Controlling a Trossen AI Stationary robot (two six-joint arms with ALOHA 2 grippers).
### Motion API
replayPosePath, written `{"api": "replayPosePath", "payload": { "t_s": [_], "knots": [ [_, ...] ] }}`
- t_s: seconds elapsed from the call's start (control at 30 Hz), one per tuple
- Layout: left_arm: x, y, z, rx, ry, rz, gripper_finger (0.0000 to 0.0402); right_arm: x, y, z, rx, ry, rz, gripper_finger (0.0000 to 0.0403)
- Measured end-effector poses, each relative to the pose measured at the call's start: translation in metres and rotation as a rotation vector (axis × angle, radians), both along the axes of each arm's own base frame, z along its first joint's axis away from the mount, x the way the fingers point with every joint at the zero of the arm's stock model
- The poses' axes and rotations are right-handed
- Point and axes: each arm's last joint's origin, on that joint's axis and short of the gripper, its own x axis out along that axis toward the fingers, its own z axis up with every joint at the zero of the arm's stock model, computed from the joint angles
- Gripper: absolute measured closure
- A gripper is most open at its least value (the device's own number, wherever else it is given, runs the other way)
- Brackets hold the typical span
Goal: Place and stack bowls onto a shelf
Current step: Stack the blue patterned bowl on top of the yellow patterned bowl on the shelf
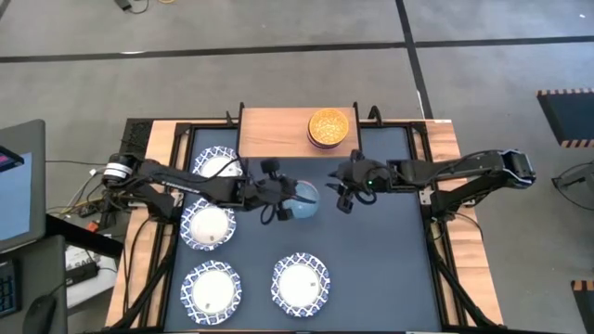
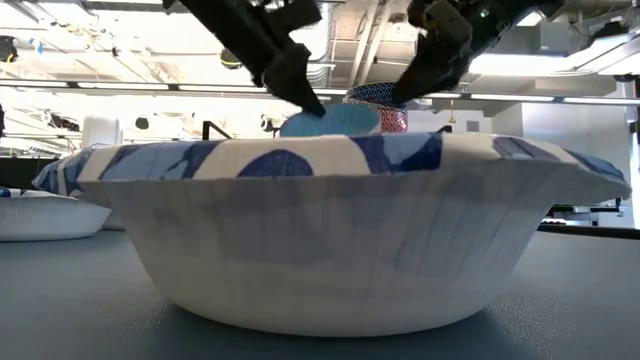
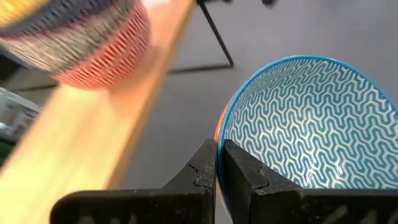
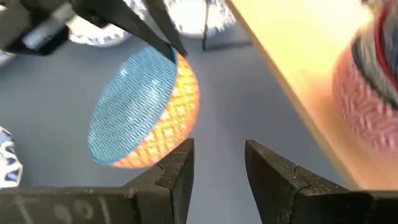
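left hand (image 1: pixel 283 197): clenched on rim of light blue bowl (image 1: pixel 303 200), lifted and tilted over table (image 1: pixel 390 260) near shelf (image 1: pixel 278 133) | right hand (image 4: pixel 217 163): released, just beside that bowl | stacked bowls (image 1: pixel 329 128): on shelf

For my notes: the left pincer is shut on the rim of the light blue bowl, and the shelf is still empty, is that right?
Not quite. The left pincer is shut on the light blue bowl's rim, but the shelf is not empty: the high view shows a stack of small bowls, yellow inside on top, standing on it.
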Motion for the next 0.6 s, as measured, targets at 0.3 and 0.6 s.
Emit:
{"api": "replayPosePath", "payload": {
  "t_s": [0.3, 0.6],
  "knots": [
    [-0.002, -0.01, 0.006, 0.132, 0.006, 0.035, 0.0401, 0.006, 0.009, 0.031, -0.21, -0.095, -0.002, 0.0245],
    [0.002, -0.003, 0.02, 0.185, -0.128, 0.169, 0.0401, 0.017, 0.005, 0.047, -0.193, -0.204, -0.042, 0.0255]
  ]
}}
